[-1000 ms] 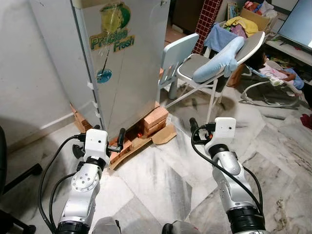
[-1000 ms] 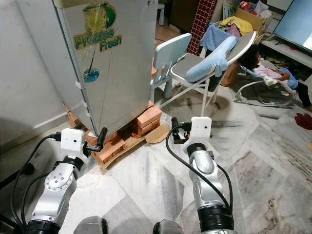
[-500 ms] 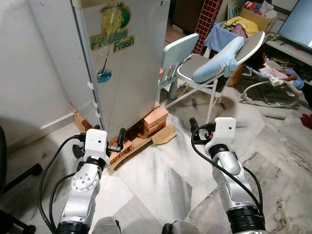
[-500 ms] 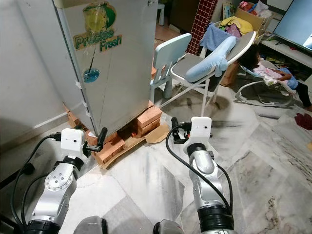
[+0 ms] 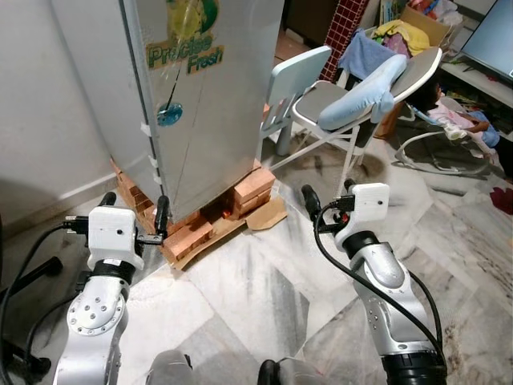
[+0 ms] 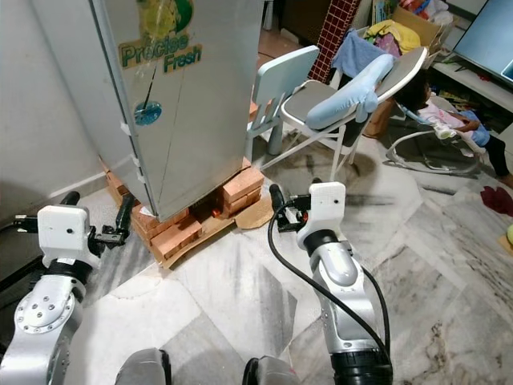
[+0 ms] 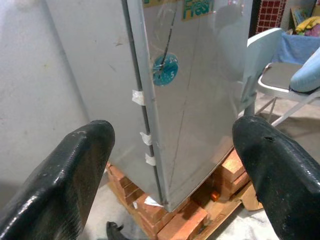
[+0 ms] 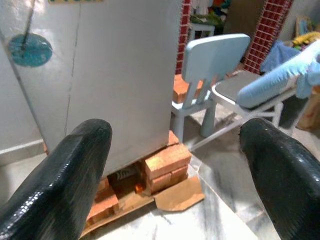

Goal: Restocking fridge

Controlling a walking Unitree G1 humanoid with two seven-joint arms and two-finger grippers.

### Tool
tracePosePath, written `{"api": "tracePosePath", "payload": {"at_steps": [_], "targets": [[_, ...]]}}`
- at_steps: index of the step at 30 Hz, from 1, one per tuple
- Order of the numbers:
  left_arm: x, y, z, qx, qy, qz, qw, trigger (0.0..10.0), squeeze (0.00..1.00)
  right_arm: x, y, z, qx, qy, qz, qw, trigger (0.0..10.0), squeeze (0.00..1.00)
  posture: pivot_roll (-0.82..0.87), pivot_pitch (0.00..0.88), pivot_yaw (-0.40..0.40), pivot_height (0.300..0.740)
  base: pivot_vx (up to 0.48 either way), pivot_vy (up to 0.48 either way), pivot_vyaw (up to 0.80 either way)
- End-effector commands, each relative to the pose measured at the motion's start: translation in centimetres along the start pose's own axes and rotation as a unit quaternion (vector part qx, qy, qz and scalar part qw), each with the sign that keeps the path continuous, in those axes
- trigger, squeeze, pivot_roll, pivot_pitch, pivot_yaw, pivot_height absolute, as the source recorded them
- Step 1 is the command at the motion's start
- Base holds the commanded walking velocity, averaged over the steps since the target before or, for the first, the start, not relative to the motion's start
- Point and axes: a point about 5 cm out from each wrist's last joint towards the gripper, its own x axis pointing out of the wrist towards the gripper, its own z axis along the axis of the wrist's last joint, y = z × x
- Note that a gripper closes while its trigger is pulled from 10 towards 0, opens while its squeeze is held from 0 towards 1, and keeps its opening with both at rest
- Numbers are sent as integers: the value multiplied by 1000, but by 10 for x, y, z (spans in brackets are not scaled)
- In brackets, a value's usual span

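Observation:
The tall grey fridge (image 5: 208, 104) with a "Precise Fresh" sticker stands shut on a stack of red bricks (image 5: 188, 237), straight ahead and a little to my left. My left gripper (image 5: 135, 202) hovers open just in front of the fridge's lower front corner, nothing between its fingers (image 7: 65, 170). The right gripper (image 5: 329, 191) also stands open and empty, over the marble floor to the right of the bricks, facing the fridge's side (image 8: 125, 75). Pieces of white tape (image 7: 140, 97) sit along the door's edge.
Flattened cardboard (image 5: 268, 216) lies by the bricks. A small pale blue chair (image 5: 292, 80) and a folding chair with a blue cushion (image 5: 361, 88) stand right of the fridge. A person lies in a bouncer (image 5: 457, 120) at far right. A white wall (image 5: 48, 120) runs left.
The whole view has shifted slightly toward the fridge. My left gripper now sits further left, at the fridge's front corner. The right gripper has hardly moved.

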Motion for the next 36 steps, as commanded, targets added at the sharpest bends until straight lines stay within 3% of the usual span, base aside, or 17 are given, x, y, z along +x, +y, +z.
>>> {"api": "tracePosePath", "payload": {"at_steps": [1,8,16,20,24,29,36], "targets": [[2,0,6,16,-5,-9,1000,10000,0,-3,-11,-1,-1,2,-33,999,10000,0,126,103,-60,740,0,0,0],[29,-2,25,47,-35,-58,997,10000,0,-6,-8,-7,16,-6,-71,997,10000,0,120,92,48,740,0,0,0],[45,-8,47,86,-73,-79,990,10000,0,-3,-10,-4,8,-23,-87,996,10000,0,98,106,78,740,0,0,0],[41,-11,42,88,-68,-74,991,10000,0,-4,-17,-1,14,-29,-94,995,10000,0,86,106,36,740,0,0,0],[29,-15,25,59,-38,-56,996,10000,0,-9,-25,-4,18,-15,-96,995,10000,0,78,108,-13,740,0,0,0],[20,-15,14,55,-24,-45,997,10000,0,-15,-28,-7,11,-2,-89,996,10000,0,80,107,-89,740,0,459,-800],[25,-2,20,70,-41,-25,996,10000,0,-4,-15,2,15,-14,-55,998,10000,0,97,126,-93,740,0,480,-800]]}}
